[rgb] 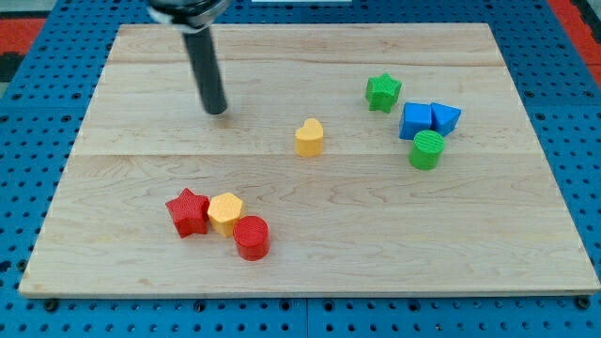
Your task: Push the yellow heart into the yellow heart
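A yellow heart (309, 137) lies near the middle of the wooden board (310, 253). My tip (217, 110) rests on the board to the heart's left and slightly toward the view's top, about a hundred pixels away and touching no block. A second yellow block (225, 212), a hexagon shape, lies at the lower left between a red star (188, 212) and a red cylinder (252, 237), touching both.
At the right, a green star (383, 92) sits above a blue cube (416, 121), a blue triangular block (445, 118) and a green cylinder (426, 149), the last three clustered together. A blue pegboard surrounds the board.
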Controlling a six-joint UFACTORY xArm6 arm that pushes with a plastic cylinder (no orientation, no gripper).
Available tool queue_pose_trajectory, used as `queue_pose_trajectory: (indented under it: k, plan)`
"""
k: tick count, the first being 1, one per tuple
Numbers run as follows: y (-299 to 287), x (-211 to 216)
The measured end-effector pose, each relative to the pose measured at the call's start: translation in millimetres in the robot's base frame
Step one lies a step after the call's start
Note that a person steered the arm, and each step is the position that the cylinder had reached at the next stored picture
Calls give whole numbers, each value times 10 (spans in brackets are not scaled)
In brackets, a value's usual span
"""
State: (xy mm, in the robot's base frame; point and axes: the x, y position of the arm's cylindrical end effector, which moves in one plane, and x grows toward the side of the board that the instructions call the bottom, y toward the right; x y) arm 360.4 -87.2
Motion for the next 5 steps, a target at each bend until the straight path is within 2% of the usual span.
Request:
queue_pose_trajectory:
  k: [1, 2, 3, 4, 5]
  plan:
    - [895, 146]
    - [899, 776]
    - [1164, 744]
    - [1749, 783]
    - [1226, 1053]
